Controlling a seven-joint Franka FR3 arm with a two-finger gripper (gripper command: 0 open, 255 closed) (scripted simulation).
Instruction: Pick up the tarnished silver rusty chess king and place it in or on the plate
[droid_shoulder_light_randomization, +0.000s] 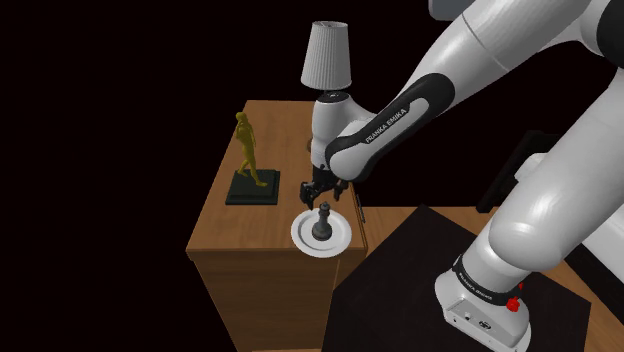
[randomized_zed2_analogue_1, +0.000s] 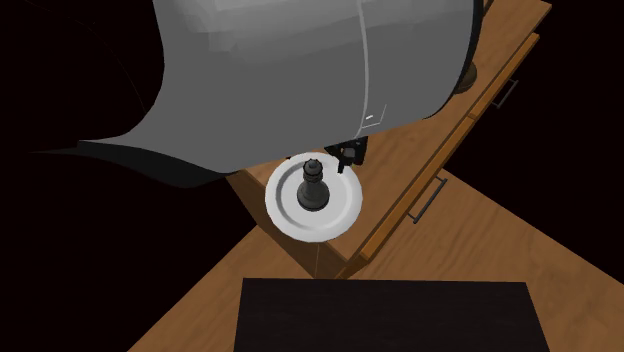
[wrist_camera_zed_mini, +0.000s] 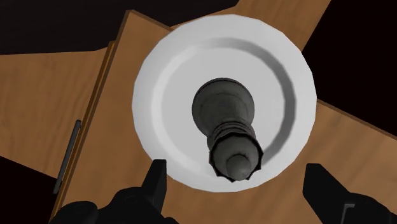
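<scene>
Black two-finger claw (wrist_camera_zed_mini: 235, 173) spread wide, seemingly clear of dark grey chess king (wrist_camera_zed_mini: 224, 109) standing upright mid round white plate (wrist_camera_zed_mini: 147, 95), at corner of brown wooden worktop (droid_shoulder_light_randomization: 245, 225).

I see a wooden cabinet (droid_shoulder_light_randomization: 228, 228) with a gold figurine (droid_shoulder_light_randomization: 250, 150) on a dark base toward the shoulder view's left. A lamp (droid_shoulder_light_randomization: 327, 55) with a pale shade stands at its far edge. Nearer me, a black mat (droid_shoulder_light_randomization: 400, 275) lies on a lower wooden table (randomized_zed2_analogue_1: 480, 230).
</scene>
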